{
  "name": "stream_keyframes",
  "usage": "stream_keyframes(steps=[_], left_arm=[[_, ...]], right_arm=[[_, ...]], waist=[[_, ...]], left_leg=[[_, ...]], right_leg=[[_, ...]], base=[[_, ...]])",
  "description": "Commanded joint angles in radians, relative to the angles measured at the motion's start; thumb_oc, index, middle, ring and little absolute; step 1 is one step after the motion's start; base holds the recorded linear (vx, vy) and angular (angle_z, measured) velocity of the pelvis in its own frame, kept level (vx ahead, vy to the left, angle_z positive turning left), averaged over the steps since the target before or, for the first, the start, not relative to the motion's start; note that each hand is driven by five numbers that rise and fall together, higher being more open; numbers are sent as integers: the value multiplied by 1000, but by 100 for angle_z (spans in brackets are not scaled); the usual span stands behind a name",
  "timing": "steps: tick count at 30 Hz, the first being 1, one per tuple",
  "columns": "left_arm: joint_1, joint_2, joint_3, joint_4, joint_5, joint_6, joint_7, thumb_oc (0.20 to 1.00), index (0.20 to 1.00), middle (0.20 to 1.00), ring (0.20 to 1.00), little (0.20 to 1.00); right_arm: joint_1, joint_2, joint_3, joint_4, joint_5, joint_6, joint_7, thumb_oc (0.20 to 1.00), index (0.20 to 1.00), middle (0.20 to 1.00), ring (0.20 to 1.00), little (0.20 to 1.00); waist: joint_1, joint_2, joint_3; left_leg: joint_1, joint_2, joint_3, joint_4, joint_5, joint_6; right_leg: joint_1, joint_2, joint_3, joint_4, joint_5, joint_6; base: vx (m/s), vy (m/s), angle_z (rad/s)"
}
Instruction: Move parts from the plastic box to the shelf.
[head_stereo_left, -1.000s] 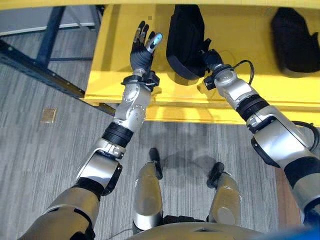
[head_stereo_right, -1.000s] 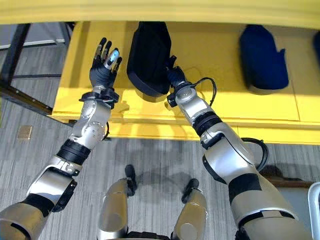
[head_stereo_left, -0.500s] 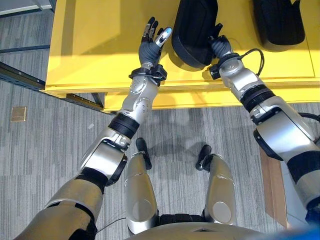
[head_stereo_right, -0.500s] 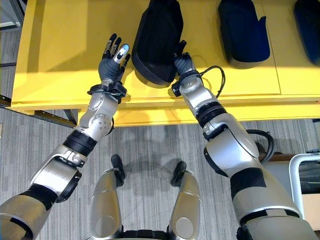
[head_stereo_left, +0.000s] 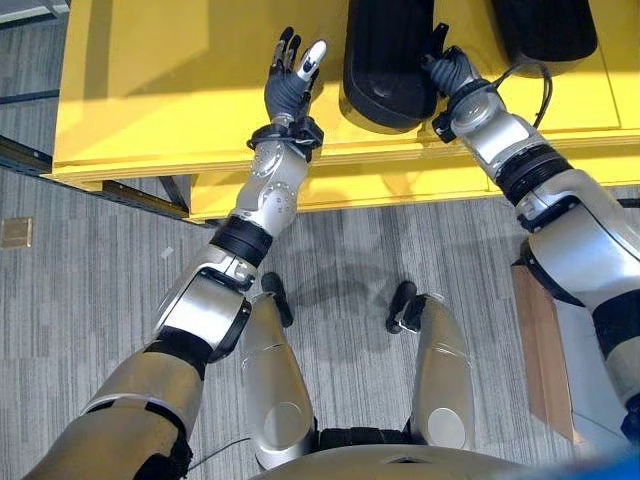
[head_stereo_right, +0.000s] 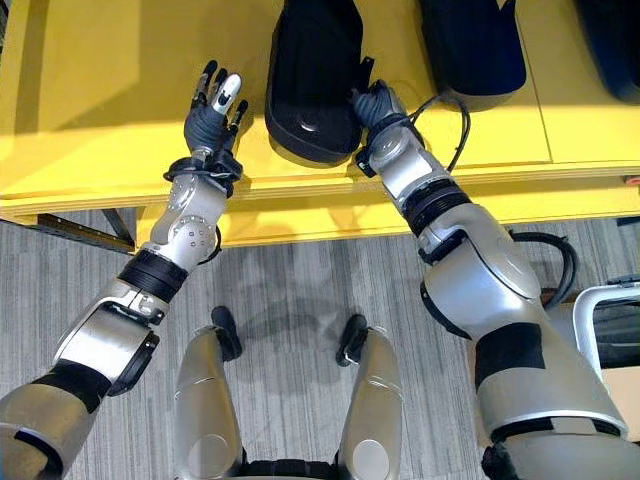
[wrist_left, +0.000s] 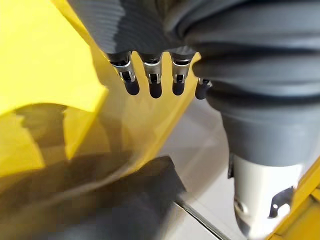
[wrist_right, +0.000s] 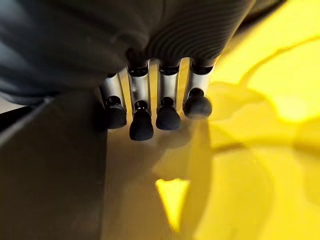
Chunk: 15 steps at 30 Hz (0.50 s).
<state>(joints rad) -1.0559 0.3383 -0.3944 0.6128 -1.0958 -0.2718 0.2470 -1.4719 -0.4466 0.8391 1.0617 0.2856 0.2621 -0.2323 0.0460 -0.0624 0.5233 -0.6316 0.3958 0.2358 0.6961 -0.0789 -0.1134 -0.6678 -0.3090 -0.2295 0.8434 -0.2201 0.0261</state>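
while my wrist views show straight fingers, the eyes show both hands flanking the part (head_stereo_right: 315, 80) near the shelf's (head_stereo_right: 90, 150) front edge: left hand (head_stereo_right: 210, 120) open beside it, right hand (head_stereo_right: 374, 102) flat against it; the view has shifted since.

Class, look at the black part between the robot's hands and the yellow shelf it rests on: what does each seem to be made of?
The black part looks like moulded plastic, smooth and slightly glossy, with rounded edges and soft highlights. The yellow shelf looks like painted sheet metal, flat and evenly coloured with a folded front lip, though coated board is possible.

black part (head_stereo_right: 313, 80) now nearer shelf's front edge, camera view shifted
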Motion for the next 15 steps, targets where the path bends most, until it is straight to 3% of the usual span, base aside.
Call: stream_keyframes(steps=[1, 15], left_arm=[[-133, 37, -37, -13, -37, -45, -11, 1000, 1000, 1000, 1000, 1000], [-255, 78, -89, 91, -174, -34, -48, 1000, 1000, 1000, 1000, 1000]], right_arm=[[-143, -25, 16, 45, -26, -23, -6, 200, 200, 200, 200, 200], [-254, -18, 100, 97, -45, -30, -4, 200, 200, 200, 200, 200]], waist=[[27, 14, -12], [4, 29, -20]], left_leg=[[10, 0, 2, 98, -141, 3], [-119, 22, -53, 280, -224, 24]], right_leg=[[14, 31, 6, -28, 14, 50], [-112, 48, 49, 152, -74, 22]], base=[[-1, 10, -5], [6, 0, -1]])
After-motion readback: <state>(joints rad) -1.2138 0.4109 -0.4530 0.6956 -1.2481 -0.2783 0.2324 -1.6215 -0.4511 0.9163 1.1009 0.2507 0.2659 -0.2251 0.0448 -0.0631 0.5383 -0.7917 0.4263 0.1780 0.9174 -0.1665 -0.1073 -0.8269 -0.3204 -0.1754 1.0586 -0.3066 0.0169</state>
